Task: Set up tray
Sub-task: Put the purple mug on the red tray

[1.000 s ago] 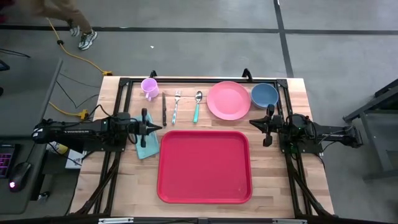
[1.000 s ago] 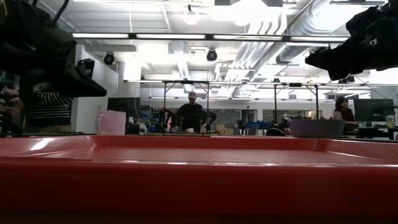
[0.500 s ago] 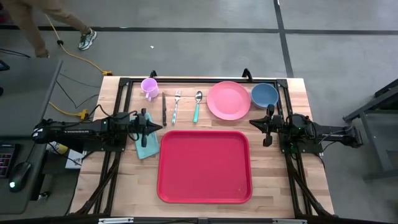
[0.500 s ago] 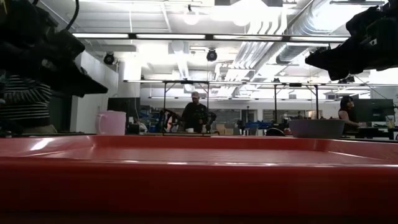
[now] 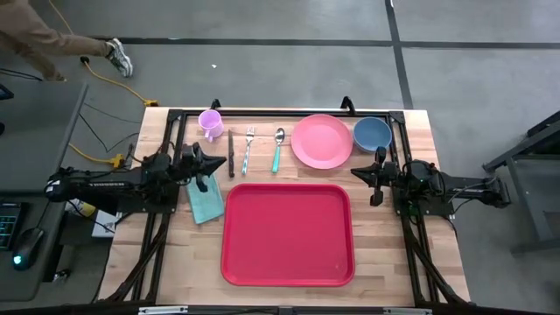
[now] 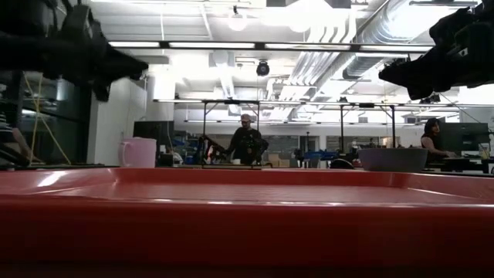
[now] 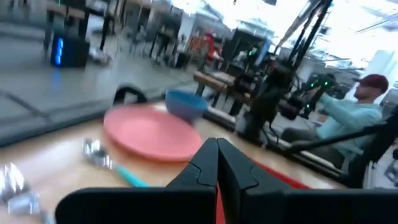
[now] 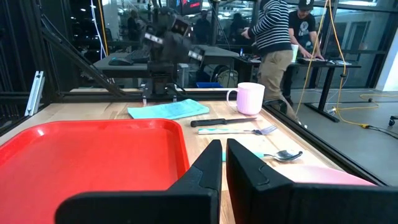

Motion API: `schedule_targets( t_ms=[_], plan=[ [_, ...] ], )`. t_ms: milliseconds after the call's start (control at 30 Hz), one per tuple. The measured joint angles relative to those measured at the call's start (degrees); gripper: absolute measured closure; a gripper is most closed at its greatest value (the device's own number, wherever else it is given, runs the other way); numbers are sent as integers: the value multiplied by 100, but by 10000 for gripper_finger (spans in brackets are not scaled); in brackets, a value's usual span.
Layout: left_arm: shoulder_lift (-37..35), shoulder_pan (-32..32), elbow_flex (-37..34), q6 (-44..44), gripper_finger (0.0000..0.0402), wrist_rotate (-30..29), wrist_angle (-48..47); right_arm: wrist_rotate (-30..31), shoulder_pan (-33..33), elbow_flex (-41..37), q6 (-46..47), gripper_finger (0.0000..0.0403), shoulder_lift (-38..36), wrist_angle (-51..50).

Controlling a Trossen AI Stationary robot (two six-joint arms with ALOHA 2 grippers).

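The large red plastic rectangular tray lies bare at the wooden table's middle; left gripper, fingers pressed together, hovers over a teal cloth; right gripper, likewise closed, waits beside the tray

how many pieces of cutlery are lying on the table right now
3, in a row between the mug and pink plate: knife, fork, spoon. None look hidden.
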Motion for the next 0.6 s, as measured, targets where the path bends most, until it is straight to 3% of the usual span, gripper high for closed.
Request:
schedule_targets(
  t_ms=[267,367,500,600],
  plan=[
    [-5,0,430,924,369,89,-94,0,0,2,0,402,0,7],
    [-63,0,652,1170,369,-25,-528,0,0,0,-1,402,0,9],
    [-96,0,1494,1392,369,-831,-2355,1,0,0,18,402,0,11],
    [-53,-1,2497,1254,369,-1948,-4412,2,0,0,19,402,0,13]
  ],
)
